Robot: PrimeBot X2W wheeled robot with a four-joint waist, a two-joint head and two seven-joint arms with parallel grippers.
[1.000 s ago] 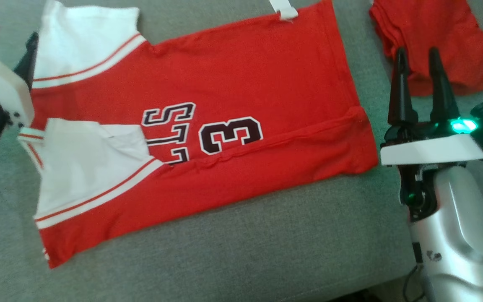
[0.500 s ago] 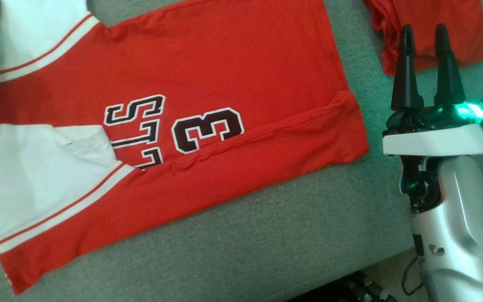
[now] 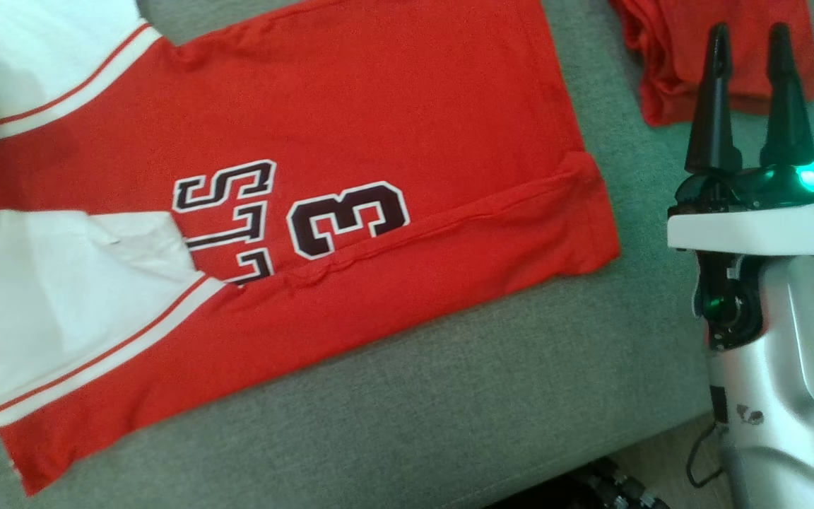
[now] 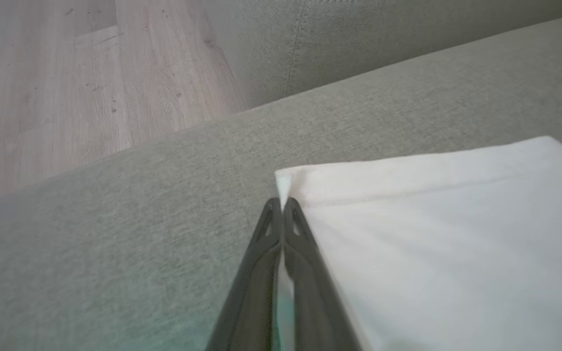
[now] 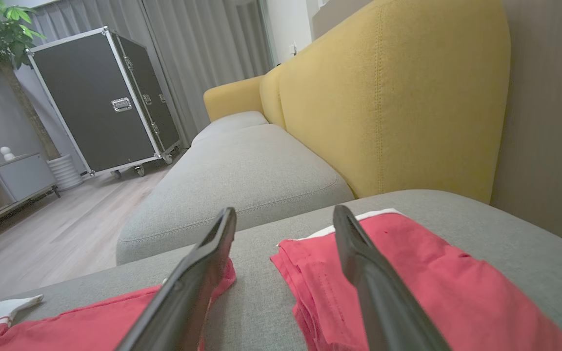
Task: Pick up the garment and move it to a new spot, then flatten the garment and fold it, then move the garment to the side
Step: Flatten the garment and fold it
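A red sports jersey with white sleeves (image 3: 379, 120) lay spread flat on the grey fabric sofa seat (image 3: 463, 403). It filled the left and middle of the head view, with its dark, white-edged letters and numeral 3 turned sideways near the centre. A long crease ran along the lower part of the body, and one white sleeve lay folded over the red at the lower left.

In the left wrist view the left gripper (image 4: 281, 202) had its fingers (image 4: 305, 273) pressed together on the corner of the jersey's white cloth, a sliver of white showing between them. A pale wooden floor (image 4: 66, 73) lay in the upper left.

The right gripper (image 3: 747, 35) stood at the right of the head view, fingers parted and holding nothing, clear of the jersey's hem. Its tips overlapped a folded red cloth (image 3: 668, 63) in the upper right corner. In the right wrist view a yellow sofa backrest (image 5: 383, 97) rose at the upper right and a black wheeled case (image 5: 100, 97) stood at the upper left.
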